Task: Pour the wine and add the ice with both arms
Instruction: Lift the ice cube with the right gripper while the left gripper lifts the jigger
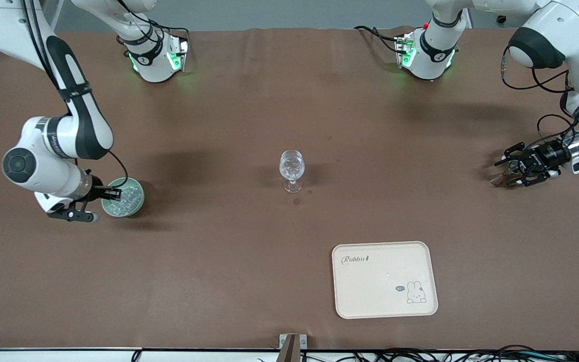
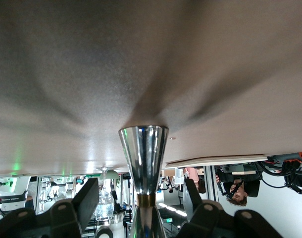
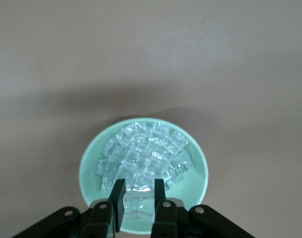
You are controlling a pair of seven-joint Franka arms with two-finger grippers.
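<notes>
A pale green bowl (image 1: 137,201) heaped with small clear ice cubes (image 1: 126,197) sits toward the right arm's end of the table. My right gripper (image 1: 111,193) is low over it. In the right wrist view the gripper (image 3: 139,186) is shut on one ice cube (image 3: 139,201) over the heap (image 3: 151,153) in the bowl (image 3: 91,166). A stemmed glass (image 1: 292,170) with clear contents stands mid-table. My left gripper (image 1: 503,171) is low at the left arm's end. In its wrist view the gripper (image 2: 141,191) is open around a shiny metal vessel (image 2: 143,153), with gaps on both sides.
A cream tray (image 1: 384,279) with a rabbit drawing lies nearer the front camera than the glass, toward the left arm's end. The glass also shows in the left wrist view (image 2: 105,201). The two arm bases stand along the table's back edge.
</notes>
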